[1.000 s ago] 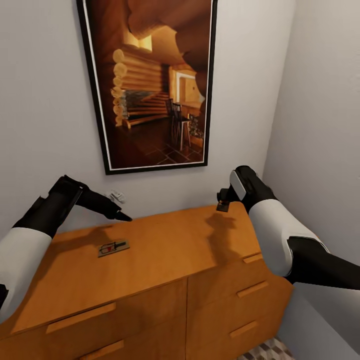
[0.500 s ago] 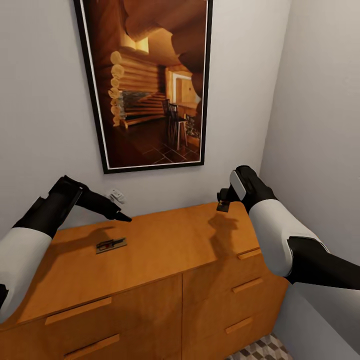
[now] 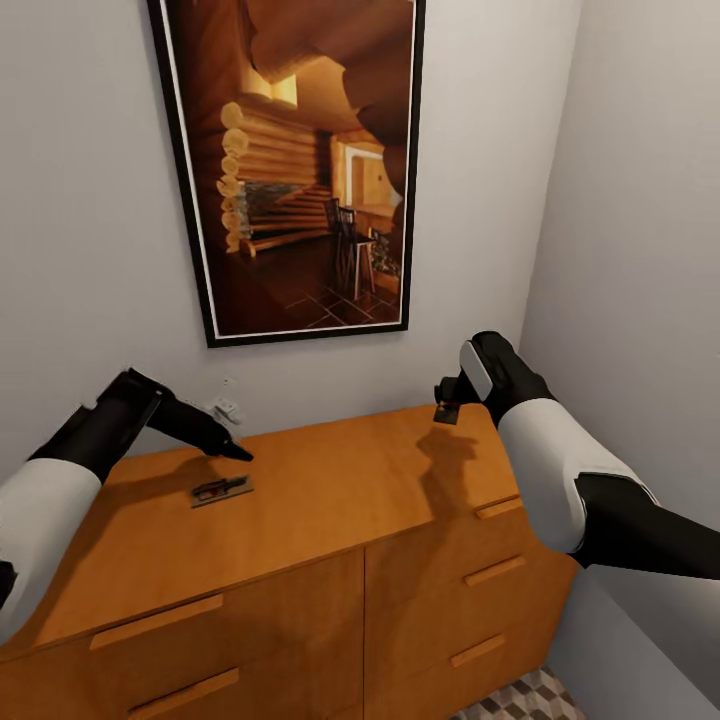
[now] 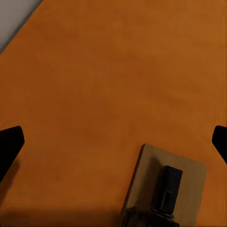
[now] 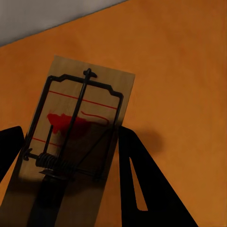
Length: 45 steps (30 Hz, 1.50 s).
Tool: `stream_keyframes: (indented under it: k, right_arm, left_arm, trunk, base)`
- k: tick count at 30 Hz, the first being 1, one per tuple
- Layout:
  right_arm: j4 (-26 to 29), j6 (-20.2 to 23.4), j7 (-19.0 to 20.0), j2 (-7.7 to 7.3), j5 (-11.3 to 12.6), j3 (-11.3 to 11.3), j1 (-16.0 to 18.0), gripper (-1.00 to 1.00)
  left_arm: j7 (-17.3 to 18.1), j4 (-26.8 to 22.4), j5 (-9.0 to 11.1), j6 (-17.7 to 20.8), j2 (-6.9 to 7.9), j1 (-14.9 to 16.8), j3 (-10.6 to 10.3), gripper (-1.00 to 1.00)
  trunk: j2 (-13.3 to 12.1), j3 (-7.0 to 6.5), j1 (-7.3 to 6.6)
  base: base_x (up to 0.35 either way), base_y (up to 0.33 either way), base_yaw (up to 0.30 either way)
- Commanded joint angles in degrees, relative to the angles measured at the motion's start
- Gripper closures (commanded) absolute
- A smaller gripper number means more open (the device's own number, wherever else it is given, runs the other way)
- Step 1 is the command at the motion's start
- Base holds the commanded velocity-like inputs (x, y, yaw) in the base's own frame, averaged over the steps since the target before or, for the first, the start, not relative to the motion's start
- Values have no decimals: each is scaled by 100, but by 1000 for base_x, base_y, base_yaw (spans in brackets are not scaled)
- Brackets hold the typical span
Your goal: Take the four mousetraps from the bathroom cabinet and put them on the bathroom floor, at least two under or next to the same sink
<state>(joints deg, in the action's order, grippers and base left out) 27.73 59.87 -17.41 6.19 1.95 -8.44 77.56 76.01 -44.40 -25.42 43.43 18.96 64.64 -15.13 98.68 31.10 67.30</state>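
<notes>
Head view: left end effector (image 3: 238, 453) above mousetrap (image 3: 221, 489).

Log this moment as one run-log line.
right gripper: holds small wooden mousetrap | left gripper: open above second mousetrap | orange-brown wooden cabinet

Orange-brown cabinet (image 3: 330, 500), pale wooden mousetrap (image 5: 78, 127) with red mark, black tool (image 5: 66, 189), grey walls (image 3: 90, 200).

Bare wood runs across the cabinet (image 3: 330, 490) top from its middle to the right edge, open to approach from above and front. One mousetrap (image 3: 221, 490) lies toward the back-left corner; walls close the back and right edges.
</notes>
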Motion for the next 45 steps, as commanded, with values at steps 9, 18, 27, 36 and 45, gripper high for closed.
stream_keyframes:
  k: [9, 18, 27, 36, 45]
  right_arm:
    - [-4, 13, -34, 5, 25, -35, 5, 100]
    - [-5, 13, -34, 5, 25, -35, 5, 100]
    - [-7, 13, -34, 5, 28, -35, 5, 100]
    - [-12, 13, -36, 5, 26, -35, 5, 100]
    - [-14, 13, -34, 2, 25, -35, 5, 100]
  left_arm:
    - [98, 136, -26, -139, 16, 5, -15, -100]
    - [136, 18, -17, -154, -17, 5, -42, -100]
    - [142, -60, -16, -119, -31, 5, -97, -100]
    - [141, -75, -22, -116, -25, 5, -136, -100]
    - [135, -69, -24, -154, 19, 5, -150, -100]
  trunk:
    - [4, 7, 0]
    - [4, 7, 0]
    - [4, 7, 0]
    - [4, 7, 0]
    - [4, 7, 0]
  base:
    - [0, 0, 0]
    - [0, 0, 0]
    - [0, 0, -22]
    - [0, 0, -97]
    - [0, 0, -10]
